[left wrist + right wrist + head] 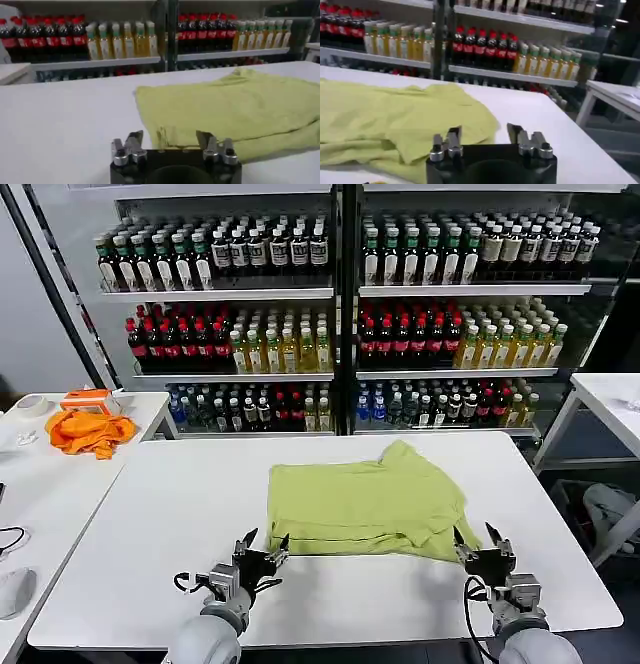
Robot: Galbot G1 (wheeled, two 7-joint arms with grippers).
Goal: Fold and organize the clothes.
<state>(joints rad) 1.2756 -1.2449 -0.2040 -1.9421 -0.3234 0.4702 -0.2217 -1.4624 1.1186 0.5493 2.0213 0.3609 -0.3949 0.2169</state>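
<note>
Two open grippers, left gripper [264, 542] and right gripper [479, 538], flank the T-shirt [365, 504].

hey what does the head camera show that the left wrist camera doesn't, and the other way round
Head view only: the orange cloth on the side table to the robot's left, and the right gripper, open, at the T-shirt's near right corner. Left wrist view only: a close look at the shirt's near hem just beyond the left gripper's fingers. Both: the lime T-shirt lying partly folded on the white table, the open left gripper, and the bottle shelves behind.
</note>
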